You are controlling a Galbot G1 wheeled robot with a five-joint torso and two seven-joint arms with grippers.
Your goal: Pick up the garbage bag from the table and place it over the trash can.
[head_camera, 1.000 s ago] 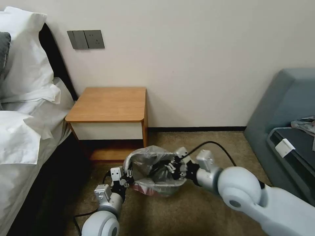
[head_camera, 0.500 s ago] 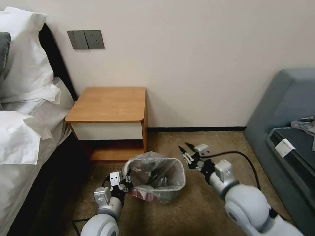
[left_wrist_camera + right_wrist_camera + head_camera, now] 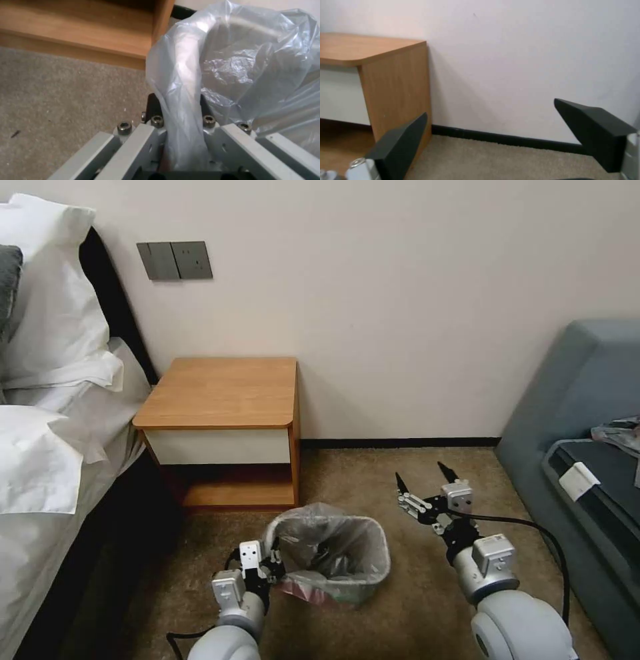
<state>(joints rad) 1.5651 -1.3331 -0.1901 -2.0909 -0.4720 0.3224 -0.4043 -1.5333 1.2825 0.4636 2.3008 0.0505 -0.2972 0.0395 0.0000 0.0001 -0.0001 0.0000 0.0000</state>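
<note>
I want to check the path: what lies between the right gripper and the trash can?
Only bare carpet lies between the open right gripper and the trash can, seen from the head view.

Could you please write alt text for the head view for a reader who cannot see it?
A garbage bag lines a trash can on carpet before a wooden table; the left gripper pinches the bag's edge, the right gripper hangs open beside the can.

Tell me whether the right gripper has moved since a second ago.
Yes. The right gripper has pulled out of the garbage bag and swung right, away from the table, open above the carpet.
</note>
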